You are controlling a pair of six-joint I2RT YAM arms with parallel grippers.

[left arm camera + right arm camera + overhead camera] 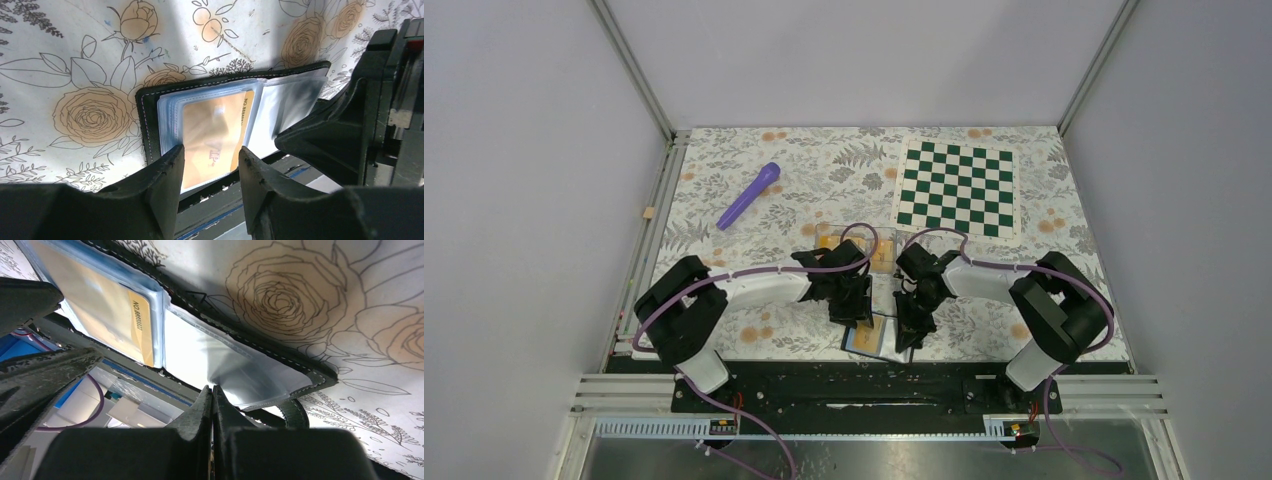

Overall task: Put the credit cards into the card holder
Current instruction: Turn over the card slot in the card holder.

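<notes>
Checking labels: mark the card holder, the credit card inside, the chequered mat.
card holder (pixel 148 127), left wrist view, black left border.
credit card (pixel 215 132), left wrist view, orange face.
chequered mat (pixel 957 188), top view, centre.

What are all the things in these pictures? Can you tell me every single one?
purple stick: one, purple, far left of the table
chequered mat: one, green and white, far right
clear box: one, see-through, middle, partly behind the left arm
orange cards: number unclear, orange, inside the clear box
card holder: one, black with pale lining, open at the near edge
credit card: one, orange-yellow, in a clear sleeve of the card holder
tablecloth: one, white with orange roses, under everything
left gripper: one, black, open over the credit card
right gripper: one, black, shut, by the holder's empty sleeve
</notes>
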